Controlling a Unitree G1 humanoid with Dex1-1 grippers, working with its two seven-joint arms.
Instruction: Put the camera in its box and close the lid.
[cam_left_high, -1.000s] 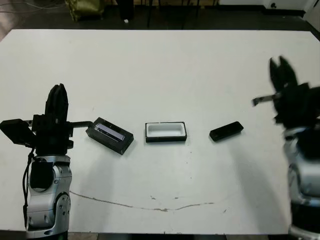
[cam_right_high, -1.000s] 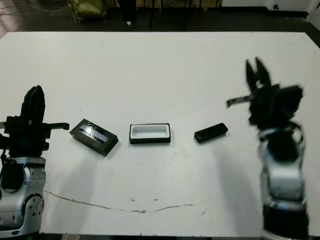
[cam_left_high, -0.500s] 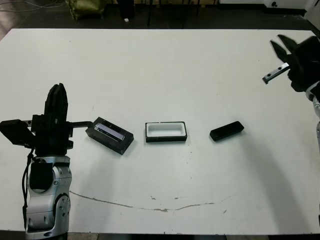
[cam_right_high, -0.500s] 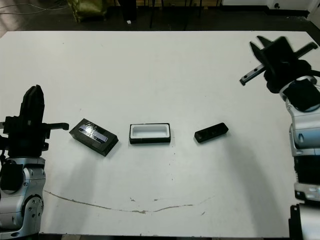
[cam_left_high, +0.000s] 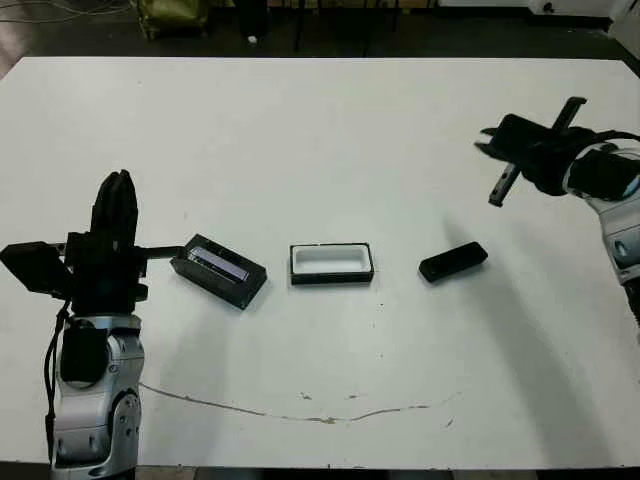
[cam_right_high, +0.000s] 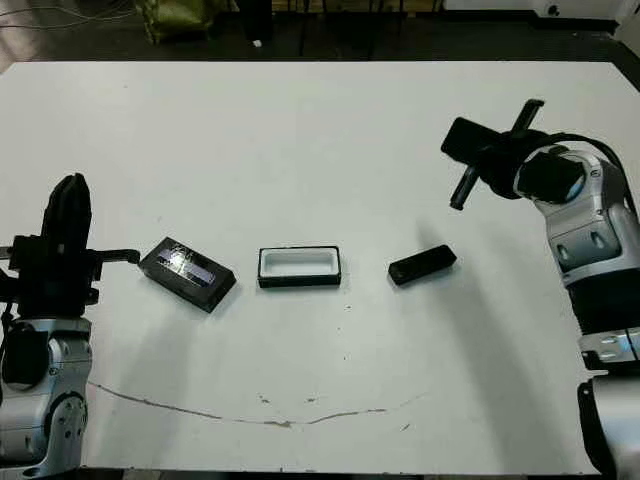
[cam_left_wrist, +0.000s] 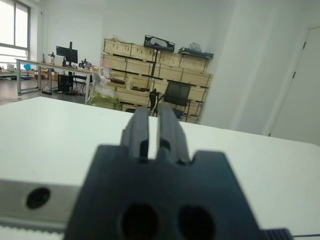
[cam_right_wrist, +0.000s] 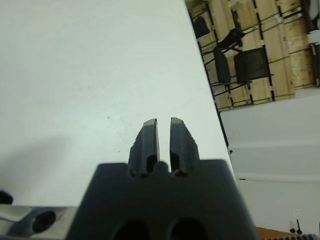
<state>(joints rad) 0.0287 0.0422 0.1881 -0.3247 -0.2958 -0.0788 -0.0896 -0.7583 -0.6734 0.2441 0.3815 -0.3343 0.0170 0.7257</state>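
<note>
The camera (cam_left_high: 453, 262) is a slim black bar lying at an angle on the white table, right of the box. The box (cam_left_high: 331, 263), a shallow black tray with white lining, sits open at the middle. To its left lies the lid (cam_left_high: 218, 271), black with a shiny stripe, turned askew. My right gripper (cam_left_high: 483, 140) hovers beyond and to the right of the camera, pointing left, fingers (cam_right_wrist: 149, 137) shut on nothing. My left gripper (cam_left_high: 116, 180) points forward left of the lid, fingers (cam_left_wrist: 141, 131) shut and empty.
A thin dark mark (cam_left_high: 300, 410) runs along the table (cam_left_high: 320, 150) near its front edge. Dark floor and an olive bag (cam_left_high: 170, 15) lie past the far edge. The left wrist view shows shelves of wooden crates (cam_left_wrist: 150, 65) and a chair (cam_left_wrist: 176, 97) beyond the table.
My right arm swung from a raised pose at the right edge inward over the table, its gripper now pointing left near the camera. The left arm, lid, box and camera stayed put.
</note>
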